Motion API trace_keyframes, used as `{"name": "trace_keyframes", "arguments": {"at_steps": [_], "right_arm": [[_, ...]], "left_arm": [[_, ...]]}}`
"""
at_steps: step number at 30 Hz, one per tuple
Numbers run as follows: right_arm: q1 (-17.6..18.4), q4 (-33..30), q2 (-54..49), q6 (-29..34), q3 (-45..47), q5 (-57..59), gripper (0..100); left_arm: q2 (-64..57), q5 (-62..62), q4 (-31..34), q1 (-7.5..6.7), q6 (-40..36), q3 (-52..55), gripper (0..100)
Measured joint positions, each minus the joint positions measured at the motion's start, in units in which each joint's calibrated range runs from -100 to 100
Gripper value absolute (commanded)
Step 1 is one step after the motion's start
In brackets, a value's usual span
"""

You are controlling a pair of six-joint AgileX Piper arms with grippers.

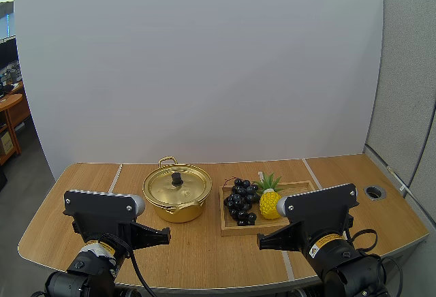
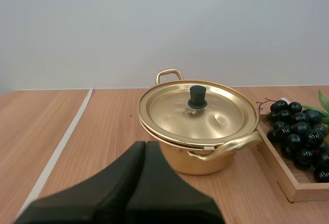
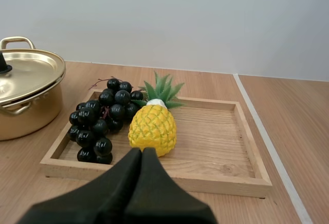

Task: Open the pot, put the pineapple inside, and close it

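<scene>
Centrally on the wooden counter [image 1: 204, 256] stands the pot [image 1: 176, 198] — thin, brassy metal with loop handles. Its lid [image 2: 169, 108] is seated and topped by a small black knob [image 2: 197, 96]. Just beside the pot, toward the right arm, a shallow rectangular wooden tray [image 3: 216, 142] holds the pineapple [image 3: 152, 129], which is yellow with a diamond-scored skin and a stiff green crown. A bunch of grapes [image 3: 100, 118], glossy black, lies just beside it, between pineapple and pot.

Left end effector [image 2: 145, 146]: fingers pressed together into one dark wedge, gripping nothing, short of the pot with bare counter between. Right end effector [image 3: 142, 151]: likewise closed and empty, near the tray's front rim, facing the pineapple.

The high view gives both arms and the whole layout. The left wrist view adds the lid's shallow dents — the right wrist view, the tray's wood grain.
</scene>
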Motion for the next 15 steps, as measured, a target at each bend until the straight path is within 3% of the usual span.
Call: {"name": "trace_keyframes", "arguments": {"at_steps": [8, 15], "right_arm": [[0.0, 0.0, 0.0, 0.0, 0.0, 0.0, 0], [0.0, 0.2, 0.0, 0.0, 0.0, -1.2, 0]], "left_arm": [[0.0, 0.4, 0.0, 0.00, 0.0, 0.0, 0], [0.0, 8.0, 0.0, 0.00, 0.0, -10.6, 0]]}}
